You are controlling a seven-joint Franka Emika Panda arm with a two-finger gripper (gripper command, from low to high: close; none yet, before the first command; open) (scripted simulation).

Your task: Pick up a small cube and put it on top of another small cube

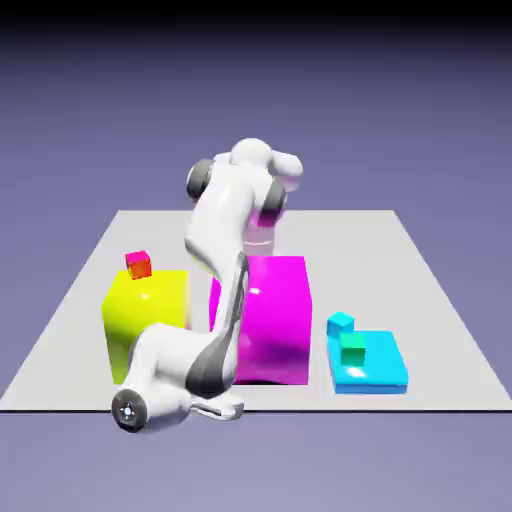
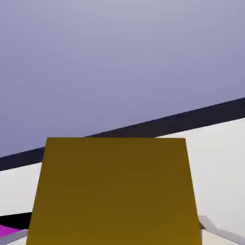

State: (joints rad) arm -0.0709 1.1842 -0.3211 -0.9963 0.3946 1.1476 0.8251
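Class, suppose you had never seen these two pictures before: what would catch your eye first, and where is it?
In the exterior view, the white arm bends low over the table's near edge, in front of a big magenta block and a lime-yellow block with a tiny red-orange cube on top. In the hand view, a mustard-yellow cube fills the lower middle, large and close to the camera. At the exterior view's right lies a flat cyan block bearing a small green cube.

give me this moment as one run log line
phase: grasp | gripper: shut on small cube, mustard-yellow, fills the hand view | arm: low at table's near edge | stacking: not yet done
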